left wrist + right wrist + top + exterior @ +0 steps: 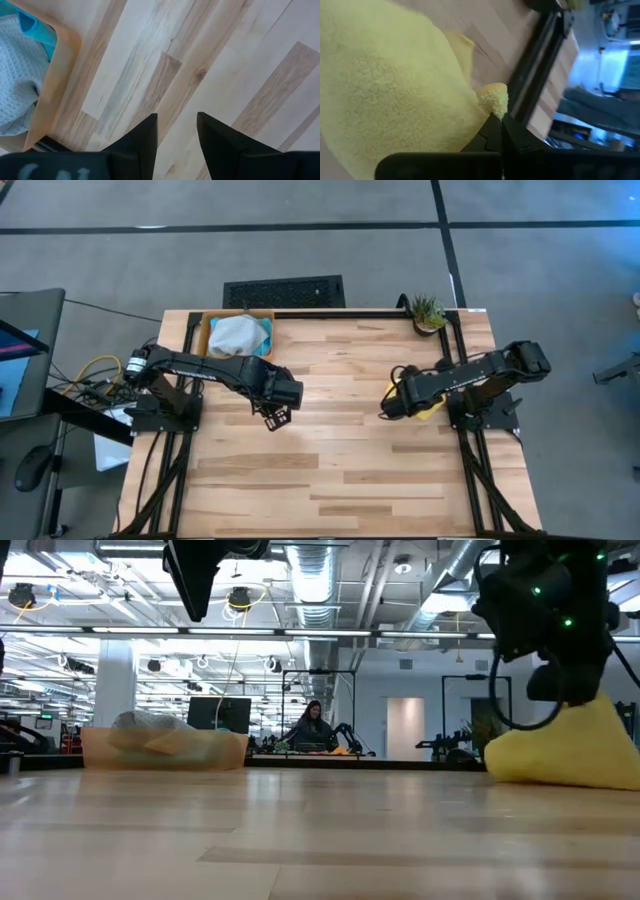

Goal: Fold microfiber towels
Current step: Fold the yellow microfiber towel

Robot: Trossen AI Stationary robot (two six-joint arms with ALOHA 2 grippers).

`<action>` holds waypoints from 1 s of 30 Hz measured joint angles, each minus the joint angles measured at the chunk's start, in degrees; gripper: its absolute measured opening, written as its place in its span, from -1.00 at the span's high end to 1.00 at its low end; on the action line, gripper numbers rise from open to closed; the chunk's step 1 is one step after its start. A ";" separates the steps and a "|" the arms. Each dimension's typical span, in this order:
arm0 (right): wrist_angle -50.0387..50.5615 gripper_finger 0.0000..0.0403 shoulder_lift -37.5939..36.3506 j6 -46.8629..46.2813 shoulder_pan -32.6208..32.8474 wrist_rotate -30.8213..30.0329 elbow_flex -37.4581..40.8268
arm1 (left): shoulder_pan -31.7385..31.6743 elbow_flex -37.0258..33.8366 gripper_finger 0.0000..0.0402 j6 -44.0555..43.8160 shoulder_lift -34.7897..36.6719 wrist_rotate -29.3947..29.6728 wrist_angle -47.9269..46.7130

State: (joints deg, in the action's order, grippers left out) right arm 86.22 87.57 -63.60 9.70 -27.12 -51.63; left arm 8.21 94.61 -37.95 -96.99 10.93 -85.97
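while left gripper (277,418) hovers agape, right gripper (496,116) pinches yellow towel (385,90)

Yellow towel (385,85) bunched, pinched corner.

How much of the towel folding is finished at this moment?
No towel lies folded on the table. In hand: the right gripper is shut on the yellow towel. Left: the grey towel and blue towel sit bunched in the orange tray; the left gripper is open, empty.
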 joint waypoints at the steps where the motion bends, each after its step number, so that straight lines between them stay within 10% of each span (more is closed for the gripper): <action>1: 0.52 0.97 0.00 0.01 -0.09 0.15 0.26 | 0.02 0.00 0.35 0.00 0.00 0.00 0.00; 16: -1.82 0.90 0.02 0.81 -0.16 7.81 6.90 | 0.01 -0.02 0.35 1.33 0.00 -0.01 0.00; 30: -5.92 0.37 0.02 6.63 -0.90 11.87 6.86 | 0.00 -0.04 0.35 1.33 0.00 0.00 0.00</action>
State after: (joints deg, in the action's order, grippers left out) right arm 80.30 87.59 -56.97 8.80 -15.25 -44.77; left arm 8.21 94.56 -36.62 -96.99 10.94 -85.97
